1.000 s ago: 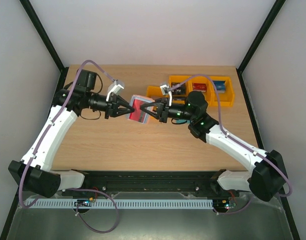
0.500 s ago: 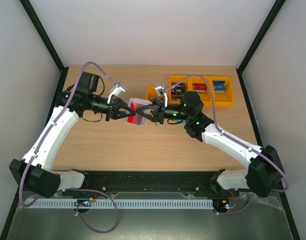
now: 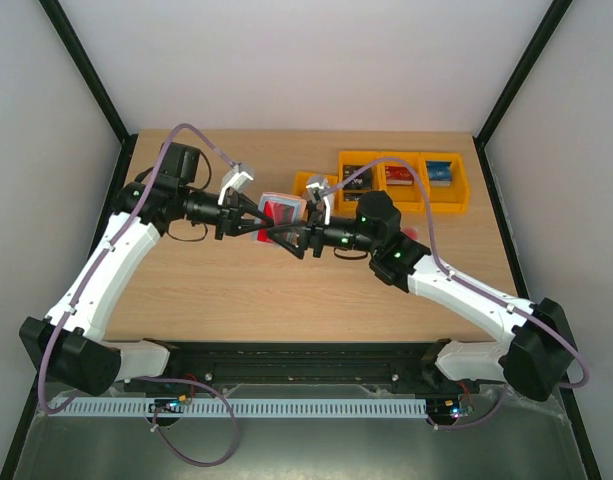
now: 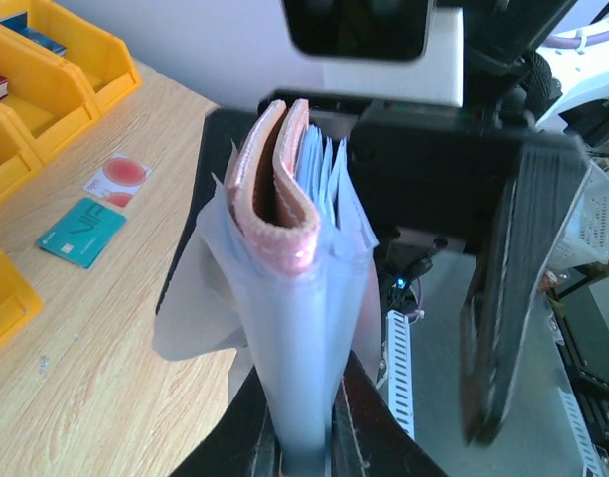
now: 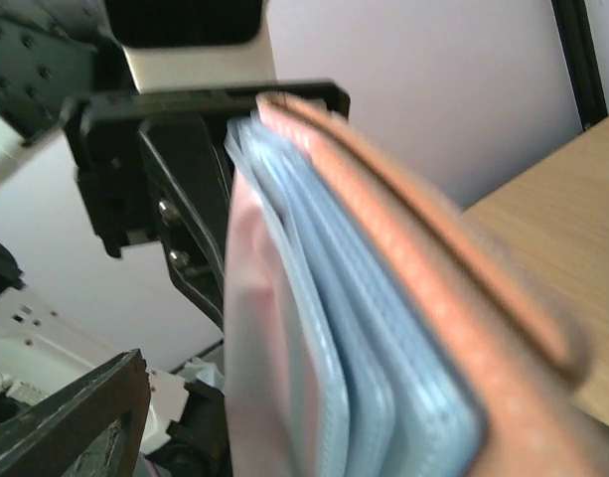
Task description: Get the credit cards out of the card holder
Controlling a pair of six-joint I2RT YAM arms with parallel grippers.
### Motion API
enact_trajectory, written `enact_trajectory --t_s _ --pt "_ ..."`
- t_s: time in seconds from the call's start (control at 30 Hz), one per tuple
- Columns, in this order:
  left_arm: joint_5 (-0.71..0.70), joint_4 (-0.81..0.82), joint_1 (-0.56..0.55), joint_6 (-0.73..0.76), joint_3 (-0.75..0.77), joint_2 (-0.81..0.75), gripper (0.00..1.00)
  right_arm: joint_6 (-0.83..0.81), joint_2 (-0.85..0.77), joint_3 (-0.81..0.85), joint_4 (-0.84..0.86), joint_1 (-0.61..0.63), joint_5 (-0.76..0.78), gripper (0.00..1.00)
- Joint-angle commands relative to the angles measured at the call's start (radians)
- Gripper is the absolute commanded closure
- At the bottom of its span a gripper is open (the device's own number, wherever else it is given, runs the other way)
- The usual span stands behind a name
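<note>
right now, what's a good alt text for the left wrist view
The left claw pinches a pinkish-brown card holder edge-on by its pale plastic sleeves, with the right claw open behind it. On the wooden table to the left, a teal card and a red-and-white card lie beside orange bins.

The card holder (image 3: 276,213) is up off the table (image 3: 236,290), over its middle toward the far edge, with the left gripper (image 3: 254,222) at its left and the right gripper (image 3: 294,238) at its right. The bins (image 3: 426,180) line the far edge toward the right corner; before them one card (image 4: 117,177) and a second card (image 4: 80,234) lie near each other on the table
</note>
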Motion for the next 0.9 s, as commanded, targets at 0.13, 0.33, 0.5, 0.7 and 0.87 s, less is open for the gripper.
enact_trajectory --t_s 0.13,0.33,0.5,0.7,0.87 --pt "-0.003 0.03 0.006 -0.019 -0.013 0.0 0.98 -0.1 0.009 -0.003 -0.107 0.029 0.084 0.41" --pt "-0.002 0.028 0.012 -0.02 -0.015 -0.003 0.98 -0.113 -0.028 -0.012 -0.106 0.029 0.101 0.89" --pt "-0.019 0.051 0.039 -0.047 -0.018 -0.007 0.69 -0.115 -0.057 -0.016 -0.117 0.025 0.105 0.98" --pt "-0.072 0.036 0.115 -0.051 0.044 -0.019 0.26 -0.048 -0.045 -0.011 -0.118 0.01 0.161 0.98" --pt "-0.124 0.033 0.126 -0.089 0.083 -0.025 0.39 0.062 0.005 0.002 -0.065 0.009 0.315 0.98"
